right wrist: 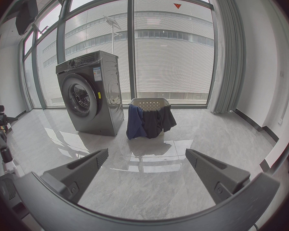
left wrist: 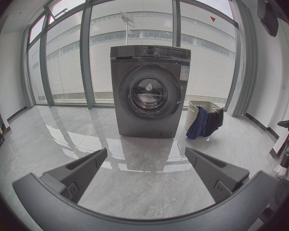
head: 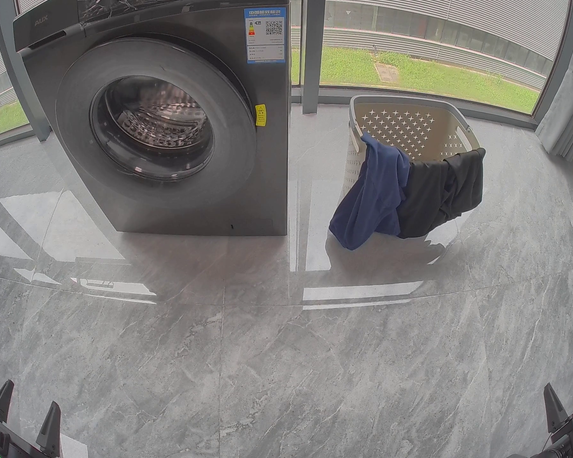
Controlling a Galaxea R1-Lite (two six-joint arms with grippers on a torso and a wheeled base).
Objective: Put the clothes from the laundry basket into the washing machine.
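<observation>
Over basket point(head: 426, 102) rim: clothes point(head: 406, 195) hide front wall.

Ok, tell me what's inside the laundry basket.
A blue garment and a black garment hang over the front rim of the laundry basket. Its inner back wall shows bare; the bottom is hidden behind them.

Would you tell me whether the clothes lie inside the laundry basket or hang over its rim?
Hanging over: blue garment and black garment drape down the laundry basket's front rim.
</observation>
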